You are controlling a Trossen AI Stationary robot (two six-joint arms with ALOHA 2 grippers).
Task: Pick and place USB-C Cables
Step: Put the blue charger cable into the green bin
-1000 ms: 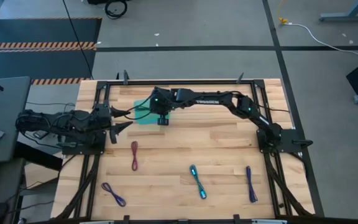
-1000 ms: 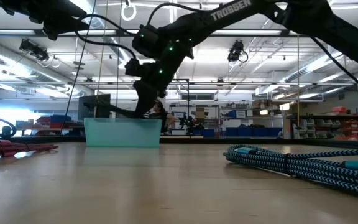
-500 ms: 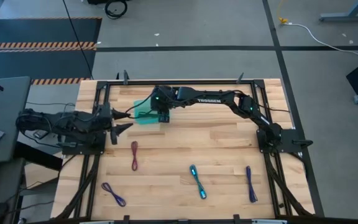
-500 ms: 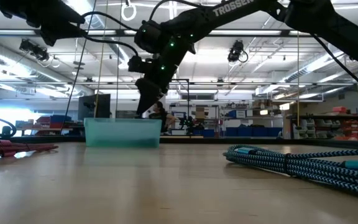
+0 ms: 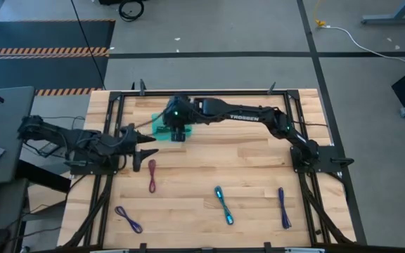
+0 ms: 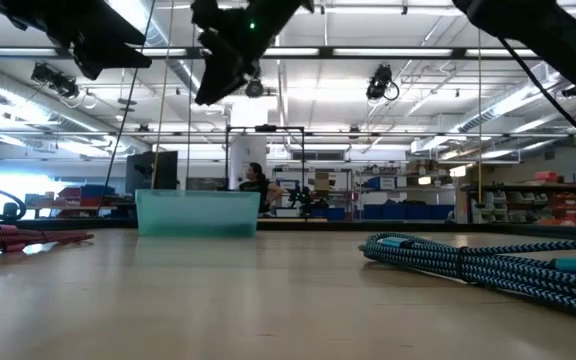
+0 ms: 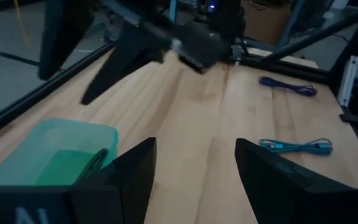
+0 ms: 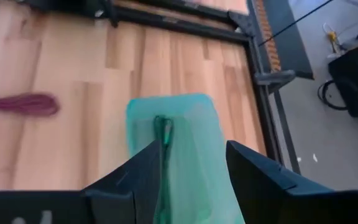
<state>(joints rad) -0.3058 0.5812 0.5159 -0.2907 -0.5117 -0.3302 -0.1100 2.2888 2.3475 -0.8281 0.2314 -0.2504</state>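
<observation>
The dark green cable [image 8: 163, 134] lies coiled on the floor of the translucent teal tray [image 8: 194, 134], far left of the table's middle [image 5: 159, 128]. My right gripper [image 8: 194, 180] hangs open well above the tray [image 6: 220, 70] and touches nothing. Left of the tray, my left gripper [image 5: 145, 147] is open and empty [image 7: 194, 180]. The maroon cable [image 5: 152, 176] lies flat on the table just near of it. The teal-blue cable [image 5: 223, 205] and two purple cables [image 5: 128, 219] [image 5: 284, 207] lie flat toward the near edge.
A black metal frame [image 5: 209, 91] runs around the wooden table's edges. The right arm [image 5: 245, 112] stretches across the far side from its base at the right [image 5: 315, 158]. Bare wood lies between the tray and the cables near the front.
My right gripper has risen from just inside the tray to well above its rim. My left gripper has moved toward the table's right and a little toward the near edge, closer to the maroon cable.
</observation>
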